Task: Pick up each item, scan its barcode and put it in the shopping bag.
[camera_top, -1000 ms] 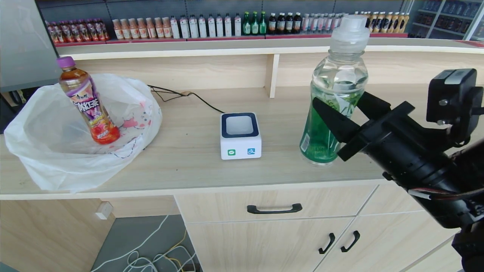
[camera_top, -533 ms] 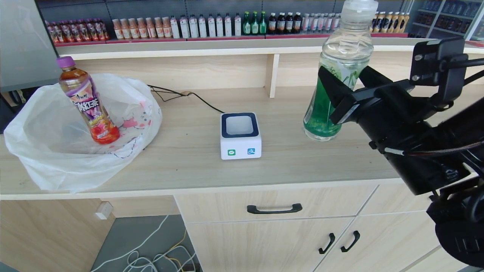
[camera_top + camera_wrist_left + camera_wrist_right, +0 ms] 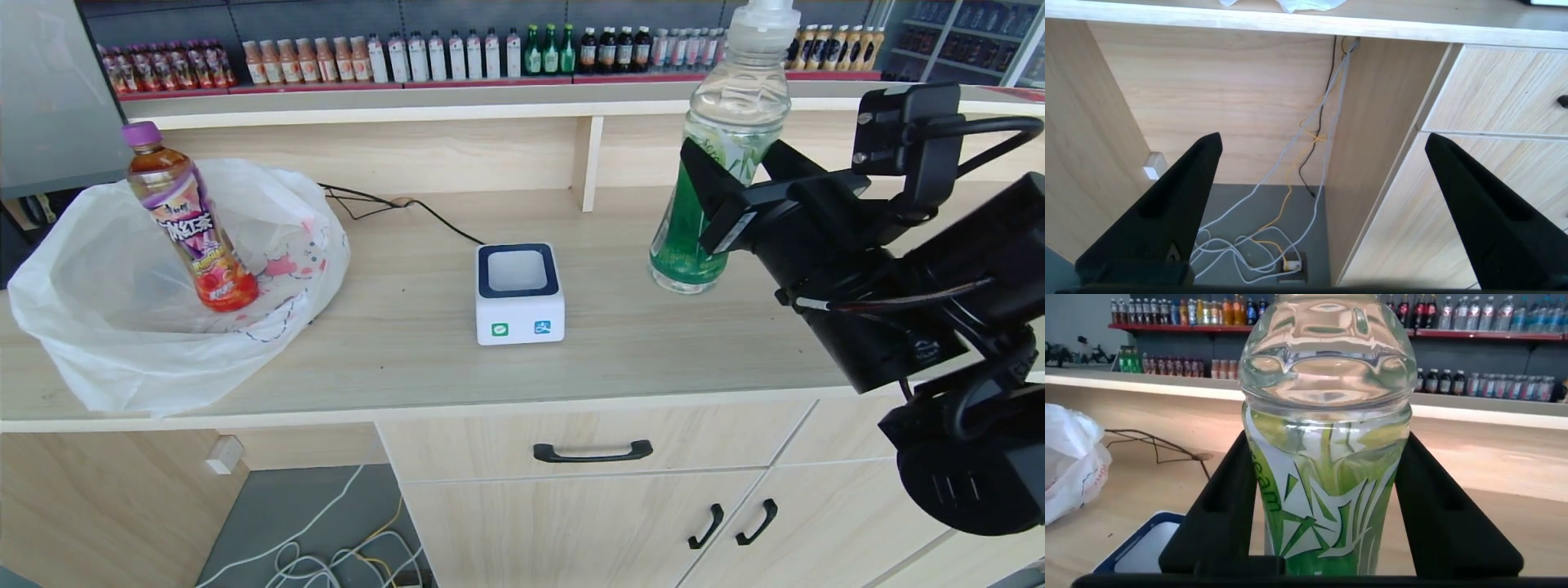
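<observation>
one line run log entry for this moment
right gripper: shut on clear green-labelled plastic bottle | left gripper: open | purple-capped tea bottle: in white plastic bag

Two bottles at the counter (image 3: 620, 351): one green bottle (image 3: 684, 245), one tea bottle (image 3: 196, 237). One bag (image 3: 98, 343), one scanner (image 3: 519, 294). Two grippers: right gripper (image 3: 729, 167), left gripper (image 3: 1323, 143). Three black handles (image 3: 593, 451) on the cabinet (image 3: 490, 506) front. Shelf bottles (image 3: 457, 55) behind stand too many to count
</observation>
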Controlling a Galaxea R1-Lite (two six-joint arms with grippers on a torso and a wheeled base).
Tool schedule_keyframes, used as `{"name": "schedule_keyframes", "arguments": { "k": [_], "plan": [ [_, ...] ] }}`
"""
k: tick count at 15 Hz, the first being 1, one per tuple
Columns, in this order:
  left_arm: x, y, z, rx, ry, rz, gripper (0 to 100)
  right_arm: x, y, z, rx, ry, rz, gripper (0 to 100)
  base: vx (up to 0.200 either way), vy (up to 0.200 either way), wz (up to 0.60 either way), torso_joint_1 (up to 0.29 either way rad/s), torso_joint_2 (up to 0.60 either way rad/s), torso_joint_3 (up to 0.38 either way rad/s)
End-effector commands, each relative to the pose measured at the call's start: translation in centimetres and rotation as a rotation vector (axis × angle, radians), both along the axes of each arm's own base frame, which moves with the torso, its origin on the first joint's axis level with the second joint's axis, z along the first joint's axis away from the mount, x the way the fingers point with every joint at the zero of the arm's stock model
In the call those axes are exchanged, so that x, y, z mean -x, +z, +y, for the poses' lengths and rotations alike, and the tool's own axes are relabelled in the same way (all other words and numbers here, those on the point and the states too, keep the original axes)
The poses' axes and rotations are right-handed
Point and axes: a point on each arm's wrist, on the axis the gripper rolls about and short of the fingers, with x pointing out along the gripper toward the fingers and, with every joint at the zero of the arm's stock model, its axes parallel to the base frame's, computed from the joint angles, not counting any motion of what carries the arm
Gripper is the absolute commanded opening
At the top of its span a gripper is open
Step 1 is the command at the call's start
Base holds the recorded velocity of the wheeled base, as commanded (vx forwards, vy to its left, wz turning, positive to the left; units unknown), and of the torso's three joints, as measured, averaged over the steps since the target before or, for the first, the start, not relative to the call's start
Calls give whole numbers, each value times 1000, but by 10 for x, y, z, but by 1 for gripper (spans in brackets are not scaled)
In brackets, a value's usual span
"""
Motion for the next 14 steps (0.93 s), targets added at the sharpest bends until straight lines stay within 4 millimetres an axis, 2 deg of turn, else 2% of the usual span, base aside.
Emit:
{"name": "schedule_keyframes", "arguments": {
  "k": [1, 4, 14],
  "plan": [
    [0, 0, 0, 2, 0, 0, 100, -3, -1, -5, -4, -15, 3, 0, 0, 200, 0, 2, 2, -2],
    [0, 0, 0, 0, 2, 0, 100, -5, 4, -14, -41, -22, -4, 0, 0, 200, 0, 2, 4, -1],
    [0, 0, 0, 2, 0, 0, 100, -1, 10, -17, -53, -19, -23, 0, 0, 200, 0, 2, 2, 1]
  ]
}}
